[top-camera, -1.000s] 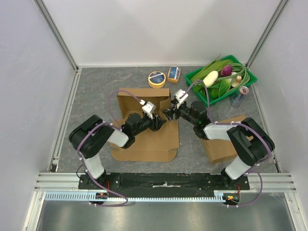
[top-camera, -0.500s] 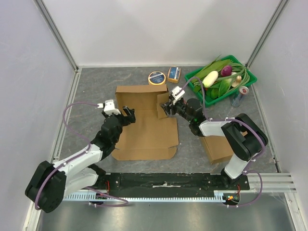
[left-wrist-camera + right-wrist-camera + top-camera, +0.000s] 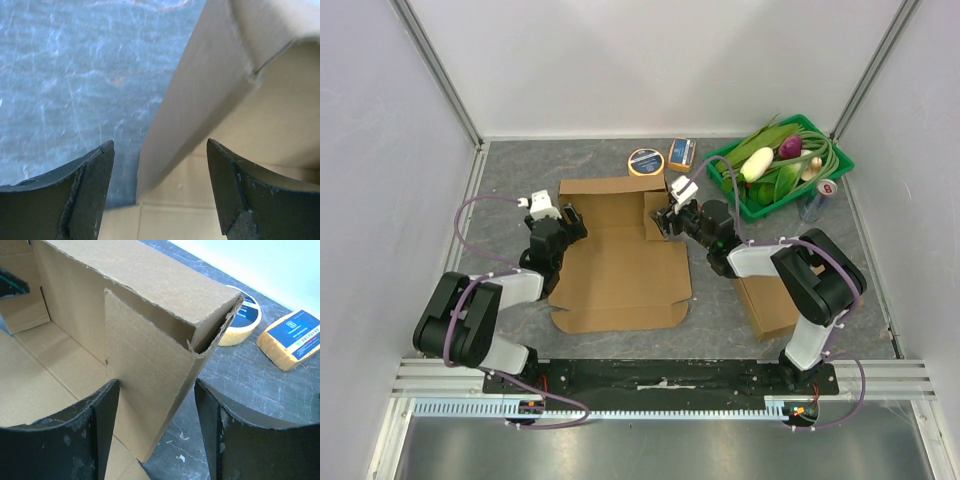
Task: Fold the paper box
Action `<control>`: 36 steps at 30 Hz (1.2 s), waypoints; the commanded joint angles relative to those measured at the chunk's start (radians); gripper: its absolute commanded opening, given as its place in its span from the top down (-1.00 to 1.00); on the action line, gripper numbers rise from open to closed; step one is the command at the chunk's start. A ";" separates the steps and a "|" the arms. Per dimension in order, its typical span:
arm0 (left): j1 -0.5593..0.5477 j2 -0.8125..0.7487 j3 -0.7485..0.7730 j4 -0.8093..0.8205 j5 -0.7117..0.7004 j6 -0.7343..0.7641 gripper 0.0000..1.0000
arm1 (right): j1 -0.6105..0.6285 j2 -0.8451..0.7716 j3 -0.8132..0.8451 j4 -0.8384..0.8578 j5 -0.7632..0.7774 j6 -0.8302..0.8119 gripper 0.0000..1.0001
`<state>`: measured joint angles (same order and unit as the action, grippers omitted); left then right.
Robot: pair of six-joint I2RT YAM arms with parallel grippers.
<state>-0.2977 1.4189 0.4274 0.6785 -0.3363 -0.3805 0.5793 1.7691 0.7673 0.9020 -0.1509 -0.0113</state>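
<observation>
**Top view:** the box (image 3: pixel 620 275) lies mid-table (image 3: pixel 510 180), opened out. Its base panel is flat, and the back wall and the two short side flaps stand up. Your left gripper (image 3: pixel 572 222) sits at the box's left rear corner, over the left side flap. Your right gripper (image 3: pixel 666 222) sits at the right rear corner, at the right side flap. Behind the box are a roll of tape (image 3: pixel 645 163) and a yellow block (image 3: pixel 681 153), near each other. A green tray (image 3: pixel 840 148) of vegetables (image 3: pixel 770 160) is at far right, with a can (image 3: pixel 817 198) just beside it. A second cardboard piece (image 3: pixel 767 302) lies right of the box, partly under the right arm.

**Left wrist view:** the left gripper (image 3: pixel 160 192) is spread wide and grasps nothing. Its fingers (image 3: pixel 85 200) straddle the upright edge of the box (image 3: pixel 200 100) flap, one on the table (image 3: pixel 75 75) side and one inside the box, with a gap on both sides.

**Right wrist view:** the right gripper (image 3: pixel 157 432) is released too. Its fingers (image 3: pixel 107 435) stand either side of the upright side flap of the box (image 3: pixel 125 275). There is bare table (image 3: pixel 240 380) between the flap and the outer finger. I can't tell if the inner finger touches the flap. The roll of tape (image 3: pixel 250 315) and the yellow block (image 3: pixel 292 337) show past the box corner.
</observation>
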 commanded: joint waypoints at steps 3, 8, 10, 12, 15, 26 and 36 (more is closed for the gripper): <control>0.026 0.118 0.062 0.335 0.134 0.112 -0.33 | 0.005 0.078 0.113 -0.008 0.027 0.010 -0.29; 0.028 0.166 0.122 0.296 0.163 0.115 0.37 | 0.007 0.153 0.177 0.035 0.051 0.065 0.10; 0.025 0.167 0.117 0.309 0.161 0.106 0.52 | 0.016 0.164 0.193 0.043 0.126 0.088 0.50; 0.026 0.160 0.102 0.323 0.160 0.101 0.66 | 0.043 0.176 0.199 0.054 0.202 0.085 0.83; 0.017 0.138 0.074 0.349 0.137 0.089 0.80 | 0.088 0.199 0.204 0.072 0.420 0.051 1.00; -0.130 0.038 -0.022 0.386 -0.035 -0.001 0.96 | 0.318 0.343 0.279 0.208 1.296 -0.090 1.00; -0.176 -0.029 -0.065 0.343 -0.053 0.002 0.96 | 0.266 0.162 0.113 0.072 0.808 -0.038 0.37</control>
<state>-0.4389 1.4532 0.3576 0.9119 -0.4709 -0.3080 0.8978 2.0335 0.9539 1.1072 0.9833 -0.0845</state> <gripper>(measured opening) 0.099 0.201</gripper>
